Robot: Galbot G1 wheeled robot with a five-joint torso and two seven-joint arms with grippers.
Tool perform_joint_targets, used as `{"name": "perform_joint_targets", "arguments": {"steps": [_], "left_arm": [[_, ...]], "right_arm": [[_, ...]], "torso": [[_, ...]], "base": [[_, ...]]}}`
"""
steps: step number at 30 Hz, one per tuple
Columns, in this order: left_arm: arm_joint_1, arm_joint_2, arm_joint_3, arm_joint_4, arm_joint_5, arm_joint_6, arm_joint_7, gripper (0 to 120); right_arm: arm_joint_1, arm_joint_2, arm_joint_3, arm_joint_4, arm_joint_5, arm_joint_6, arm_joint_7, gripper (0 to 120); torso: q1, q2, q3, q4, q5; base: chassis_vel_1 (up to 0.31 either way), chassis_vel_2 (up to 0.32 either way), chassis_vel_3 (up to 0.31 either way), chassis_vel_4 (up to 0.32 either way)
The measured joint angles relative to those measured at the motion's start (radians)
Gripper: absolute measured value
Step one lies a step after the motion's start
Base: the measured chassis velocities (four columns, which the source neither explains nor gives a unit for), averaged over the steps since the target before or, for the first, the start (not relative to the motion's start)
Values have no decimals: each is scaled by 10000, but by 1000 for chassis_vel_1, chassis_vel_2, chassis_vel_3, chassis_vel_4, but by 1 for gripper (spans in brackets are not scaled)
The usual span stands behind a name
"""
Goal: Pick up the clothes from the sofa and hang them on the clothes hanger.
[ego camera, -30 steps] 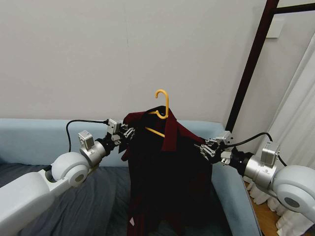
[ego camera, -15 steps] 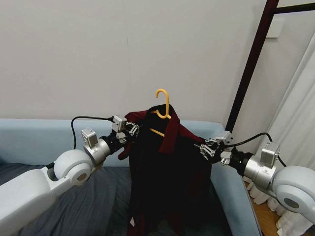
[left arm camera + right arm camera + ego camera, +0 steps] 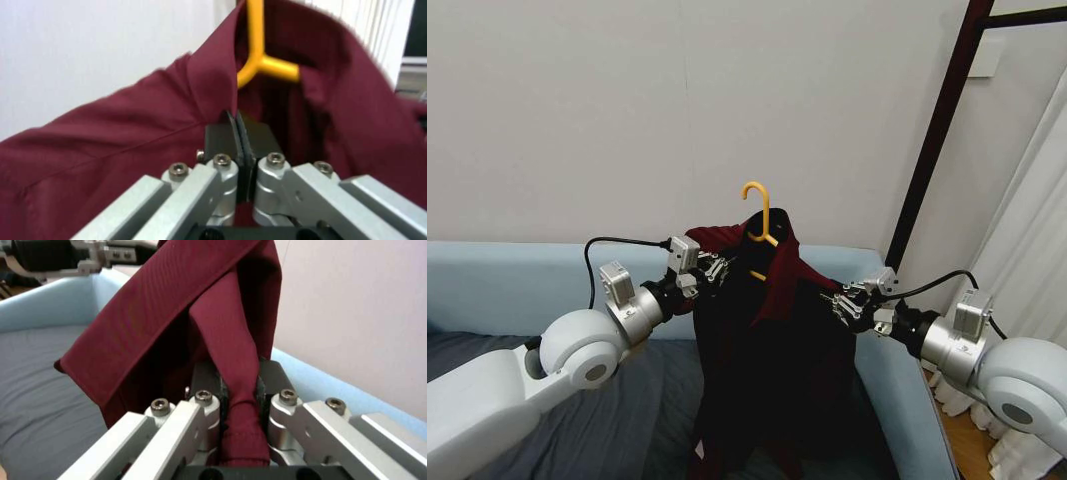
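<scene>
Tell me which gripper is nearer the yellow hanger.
The left gripper: it pinches the shirt at the collar, right beside the yellow hanger. The right gripper grips fabric farther out to the side.

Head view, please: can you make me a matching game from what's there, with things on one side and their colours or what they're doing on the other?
Things:
1. hanger
2. sofa
3. left end effector
4. right end effector

Colour or state:
A. shut on a fold of the shirt, on the robot's right side
B. yellow
C. shut on the shirt by its collar, near the hanger
D. light blue

Pairs: 1-B, 2-D, 3-C, 4-A.
</scene>
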State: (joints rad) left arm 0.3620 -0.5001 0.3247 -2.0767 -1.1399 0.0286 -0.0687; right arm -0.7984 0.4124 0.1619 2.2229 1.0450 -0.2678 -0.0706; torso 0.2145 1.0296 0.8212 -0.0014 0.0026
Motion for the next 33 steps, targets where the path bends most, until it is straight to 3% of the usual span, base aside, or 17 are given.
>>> {"name": "perform_joint_targets", "arguments": {"steps": [8,11,13,16,19,23,28,33], "left_arm": [[-50,33,-177,-204,411,173,-782,25],[47,269,-384,-453,375,346,-963,39],[146,377,-477,-529,369,392,-964,43],[810,628,-1263,-767,270,444,-982,53],[2373,829,-2800,-1079,61,278,-1343,67],[3765,786,-3843,-1176,302,-7,-2016,81],[5073,381,-4504,-1474,896,-326,-2535,97],[6277,-461,-5107,-1713,1300,-877,-2968,109]], "right_arm": [[-43,100,58,16,111,16,110,8],[-105,125,135,52,139,13,185,8],[-134,125,182,55,155,10,211,8],[-204,129,363,114,263,-23,388,8],[-205,93,505,349,404,-88,1096,8],[-288,-20,834,633,646,-235,1822,8],[-471,-190,1673,977,1187,-605,2684,8],[-810,-324,2808,1254,1434,-972,4067,8]], "torso": [[-1,0,0,-1,0],[-1,0,0,-2,0],[-2,0,0,0,0],[-1,0,-1,-1,1],[-2,0,-1,4,2],[-2,1,-1,2,-1],[-2,0,-1,-1,-1],[-1,1,-2,-6,1]], "base": [[0,0,0,0],[0,0,0,0],[0,0,0,0],[0,0,0,0],[0,0,0,0],[0,0,0,0],[0,0,0,0],[0,0,0,0]]}}
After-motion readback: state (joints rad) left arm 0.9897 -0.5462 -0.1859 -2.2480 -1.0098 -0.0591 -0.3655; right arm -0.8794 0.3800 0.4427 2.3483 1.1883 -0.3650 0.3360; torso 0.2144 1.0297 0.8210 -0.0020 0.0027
